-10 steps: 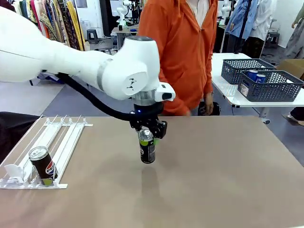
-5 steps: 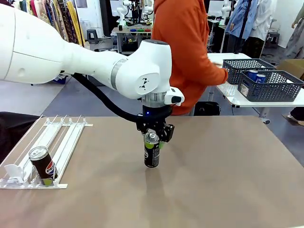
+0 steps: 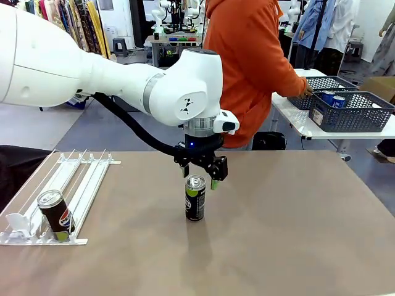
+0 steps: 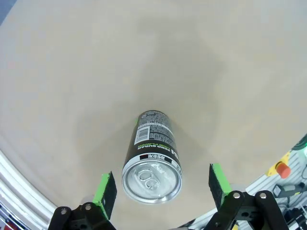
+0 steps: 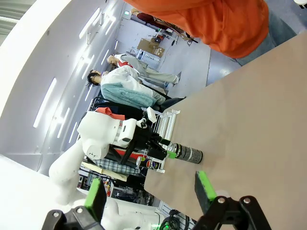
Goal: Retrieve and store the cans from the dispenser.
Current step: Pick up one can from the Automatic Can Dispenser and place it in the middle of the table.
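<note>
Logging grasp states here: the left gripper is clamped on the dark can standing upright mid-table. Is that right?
No. The left gripper is open, with a gap on each side of the dark can, as the left wrist view shows. The can does stand upright mid-table.

Brown table (image 3: 296, 234): plain matte top. One dark can (image 3: 195, 198) is stood upright near the middle, silver top up, base flat on the surface, and a soft shadow is cast beside it. A white dispenser (image 3: 74, 179) is laid flat at the left edge, with its rails run from the near side toward the far side. A second dark can (image 3: 55, 214) is stood upright at its near end, by the end stoppers. Farther right, a white side table (image 3: 293, 123) is loaded with two dark lattice baskets (image 3: 352, 111).
</note>
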Tool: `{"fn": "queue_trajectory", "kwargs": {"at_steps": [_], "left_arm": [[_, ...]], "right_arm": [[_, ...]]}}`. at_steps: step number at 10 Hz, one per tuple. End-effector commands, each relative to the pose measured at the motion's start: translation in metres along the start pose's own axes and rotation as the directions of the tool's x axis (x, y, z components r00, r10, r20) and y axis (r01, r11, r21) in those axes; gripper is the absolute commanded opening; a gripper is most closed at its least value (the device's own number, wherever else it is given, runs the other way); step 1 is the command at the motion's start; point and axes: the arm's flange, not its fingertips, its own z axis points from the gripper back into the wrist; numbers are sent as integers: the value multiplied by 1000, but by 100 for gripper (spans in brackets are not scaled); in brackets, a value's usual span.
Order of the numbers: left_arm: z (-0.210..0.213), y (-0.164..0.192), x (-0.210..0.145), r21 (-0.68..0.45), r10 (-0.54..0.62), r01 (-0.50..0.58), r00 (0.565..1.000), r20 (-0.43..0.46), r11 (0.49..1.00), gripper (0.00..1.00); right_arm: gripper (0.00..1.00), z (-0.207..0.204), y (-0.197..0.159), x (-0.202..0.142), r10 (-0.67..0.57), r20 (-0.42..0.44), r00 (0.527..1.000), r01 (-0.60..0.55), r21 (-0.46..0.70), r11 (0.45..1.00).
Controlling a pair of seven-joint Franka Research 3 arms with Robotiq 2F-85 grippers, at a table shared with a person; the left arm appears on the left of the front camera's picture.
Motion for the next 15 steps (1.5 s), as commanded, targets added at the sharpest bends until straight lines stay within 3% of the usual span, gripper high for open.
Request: {"fn": "queue_trajectory", "kwargs": {"at_steps": [1, 4, 6, 7, 8, 10, 11, 12, 13, 14, 15], "left_arm": [[17, 5, -11, -13, 17, -16, 999, 33, 1000, 100], [77, 30, -71, -60, 36, -32, 997, 67, 998, 100], [117, 89, -144, -200, 132, -105, 983, 125, 974, 100], [131, 132, -185, -281, 249, -198, 955, 162, 939, 100], [143, 183, -238, -358, 413, -324, 887, 208, 876, 100], [152, 265, -324, -587, 584, -368, 779, 229, 721, 100], [144, 303, -356, -632, 685, -437, 698, 210, 640, 100], [128, 341, -388, -729, 716, -400, 676, 175, 556, 100], [109, 367, -411, -828, 666, -250, 723, 185, 501, 100], [89, 386, -428, -879, 685, -216, 712, 157, 426, 100], [75, 396, -437, -902, 715, -204, 683, 148, 381, 100]], "right_arm": [[100, -2, 3, 4, 11, 21, 1000, -12, 26, 1000], [100, -2, 3, 4, 11, 21, 1000, -12, 26, 1000], [100, -2, 3, 4, 11, 21, 1000, -12, 26, 1000], [100, -2, 3, 4, 11, 21, 1000, -12, 26, 1000], [100, -2, 3, 4, 11, 21, 1000, -12, 26, 1000], [100, -2, 3, 4, 11, 21, 1000, -12, 26, 1000], [100, -2, 3, 4, 11, 21, 1000, -12, 26, 1000], [100, -2, 3, 4, 11, 21, 1000, -12, 26, 1000], [100, -2, 3, 4, 11, 21, 1000, -12, 26, 1000], [100, -2, 3, 4, 11, 21, 1000, -12, 26, 1000], [100, -2, 3, 4, 11, 21, 1000, -12, 26, 1000]]}}
